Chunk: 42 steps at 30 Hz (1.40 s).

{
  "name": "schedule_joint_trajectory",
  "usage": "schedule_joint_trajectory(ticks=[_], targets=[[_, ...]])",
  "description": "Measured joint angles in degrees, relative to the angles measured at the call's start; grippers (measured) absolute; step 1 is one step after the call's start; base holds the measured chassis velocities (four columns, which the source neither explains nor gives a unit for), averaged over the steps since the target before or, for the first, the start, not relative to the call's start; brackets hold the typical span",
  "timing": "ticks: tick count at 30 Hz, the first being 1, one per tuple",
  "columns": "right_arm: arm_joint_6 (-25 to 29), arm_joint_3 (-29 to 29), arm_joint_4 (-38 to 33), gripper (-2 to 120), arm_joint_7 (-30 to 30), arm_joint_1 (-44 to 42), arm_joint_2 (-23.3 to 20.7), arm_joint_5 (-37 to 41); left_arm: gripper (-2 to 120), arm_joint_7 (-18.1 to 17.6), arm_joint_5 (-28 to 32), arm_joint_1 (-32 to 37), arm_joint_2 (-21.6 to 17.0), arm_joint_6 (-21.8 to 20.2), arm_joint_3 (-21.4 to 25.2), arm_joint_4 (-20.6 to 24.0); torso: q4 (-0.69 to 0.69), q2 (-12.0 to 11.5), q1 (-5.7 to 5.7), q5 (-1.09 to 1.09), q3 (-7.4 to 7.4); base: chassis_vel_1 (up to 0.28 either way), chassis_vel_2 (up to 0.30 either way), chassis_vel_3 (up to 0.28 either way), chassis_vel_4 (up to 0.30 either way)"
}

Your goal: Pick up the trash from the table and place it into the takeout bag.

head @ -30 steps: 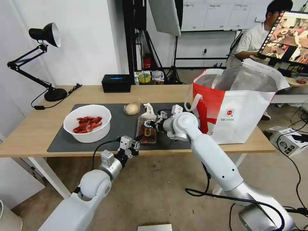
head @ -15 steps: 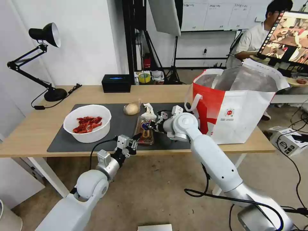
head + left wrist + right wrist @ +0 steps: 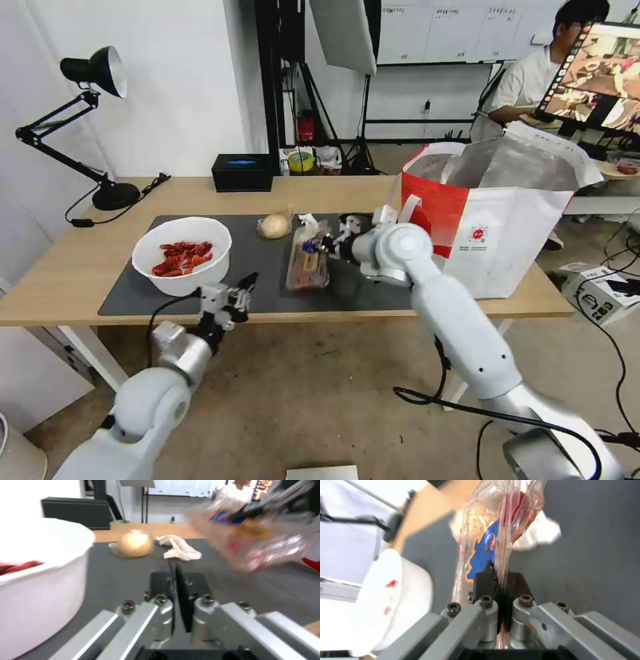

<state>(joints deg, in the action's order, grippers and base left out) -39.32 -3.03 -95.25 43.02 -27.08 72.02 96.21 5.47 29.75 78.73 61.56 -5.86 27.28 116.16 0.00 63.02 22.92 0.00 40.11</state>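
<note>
Trash lies on the dark mat (image 3: 133,283) of the table (image 3: 67,267), largest to smallest as follows. Bag (image 3: 500,220): stands open at the table's right end, mouth up, ready to receive items. Bowl (image 3: 181,255): rests on the mat's left part and holds red shells. Tray (image 3: 308,257): clear plastic, lifted at its far edge and tilted, apparently clear of the mat. Right gripper (image 3: 496,580): clenched on the tray's thin rim, which passes between the pads, so the tray hangs from one edge. Lump (image 3: 274,226) and tissue (image 3: 180,547): lie on the mat behind the tray, untouched. Left gripper (image 3: 175,572): slightly open, empty, parked at the table's near edge beside the bowl, clear of the right arm's likely path to the bag.
</note>
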Motion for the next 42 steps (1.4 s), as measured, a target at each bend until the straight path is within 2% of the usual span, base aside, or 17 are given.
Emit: schedule_joint_trajectory(ticks=[1,5,8,9,11,14,16,17,19,20,23,32,35,42], targets=[[0.4,-1.0,-1.3,0,-0.6,0.2,-0.8,0.5,22,0.0,0.0,0.7,0.5,0.0,0.8,0.5,0.0,0.0,0.0,0.0,0.0,0.0,0.0,0.0,0.0],[1.3,-2.9,-4.4,0,-1.5,0.5,-2.6,1.6,31,0.0,0.0,1.8,1.5,0.1,1.6,1.3,0.0,0.0,0.0,0.0,-0.01,0.0,0.0,0.0,0.0],[2.5,-5.1,-8.8,0,-1.9,1.1,-5.3,2.8,47,0.3,-0.3,3.3,2.8,0.2,2.4,1.9,0.0,0.0,0.0,0.01,-0.01,0.0,0.0,0.0,0.0],[2.5,-5.1,-8.8,0,-1.9,1.1,-5.3,2.8,47,0.3,-0.3,3.3,2.8,0.2,2.4,1.9,0.0,0.0,0.0,0.01,-0.01,0.0,0.0,0.0,0.0],[3.7,-6.7,-11.4,0,-2.7,1.6,-7.7,3.2,56,0.7,-0.8,4.4,3.5,0.5,2.9,2.3,-0.01,0.0,0.0,0.01,-0.01,0.0,0.0,0.0,0.0],[4.5,-7.4,-12.3,0,-3.4,1.8,-8.9,3.2,61,0.9,-1.1,4.8,3.9,0.7,3.2,2.4,0.0,0.0,0.0,0.02,-0.01,0.0,0.0,0.0,0.0],[6.5,-9.7,-14.5,0,-5.0,2.7,-12.0,3.2,73,1.6,-1.7,6.0,4.5,1.4,4.1,2.5,-0.01,0.0,0.0,0.01,-0.01,0.0,0.0,0.0,0.0],[6.5,-9.7,-14.5,0,-5.0,2.7,-12.0,3.2,73,1.6,-1.7,6.0,4.5,1.4,4.1,2.5,-0.01,0.0,0.0,0.01,-0.01,0.0,0.0,0.0,0.0],[9.2,-12.6,-15.2,0,-7.1,4.1,-16.9,0.4,86,2.3,-2.0,7.5,4.8,2.0,5.4,3.0,0.0,0.0,0.0,0.01,-0.01,0.0,0.0,0.0,0.0],[9.2,-12.6,-15.2,0,-7.1,4.1,-16.9,0.4,86,2.3,-2.0,7.5,4.8,2.0,5.4,3.0,0.0,0.0,0.0,0.01,-0.01,0.0,0.0,0.0,0.0],[11.5,-14.9,-13.9,0,-8.6,5.2,-20.9,-1.5,98,2.7,-2.0,8.1,4.8,2.3,6.3,3.7,-0.01,0.0,0.0,0.02,-0.01,0.0,0.0,0.0,0.0],[15.1,-16.1,-10.0,0,-11.1,5.3,-25.7,-8.1,100,2.9,-1.9,8.6,4.8,2.6,6.7,4.4,-0.01,0.0,0.0,0.01,-0.01,0.0,0.0,0.0,0.0],[17.7,-16.1,-6.1,0,-14.6,3.3,-27.5,-16.0,100,2.9,-1.7,8.5,4.5,2.6,6.6,4.4,-0.01,0.0,0.0,0.02,-0.01,0.0,0.0,0.0,0.0],[18.9,-16.9,-4.3,0,-16.9,0.3,-28.3,-20.6,100,3.0,-1.7,8.1,4.4,2.6,5.9,4.3,0.0,0.0,0.0,0.0,-0.01,0.0,0.0,0.0,0.0]])
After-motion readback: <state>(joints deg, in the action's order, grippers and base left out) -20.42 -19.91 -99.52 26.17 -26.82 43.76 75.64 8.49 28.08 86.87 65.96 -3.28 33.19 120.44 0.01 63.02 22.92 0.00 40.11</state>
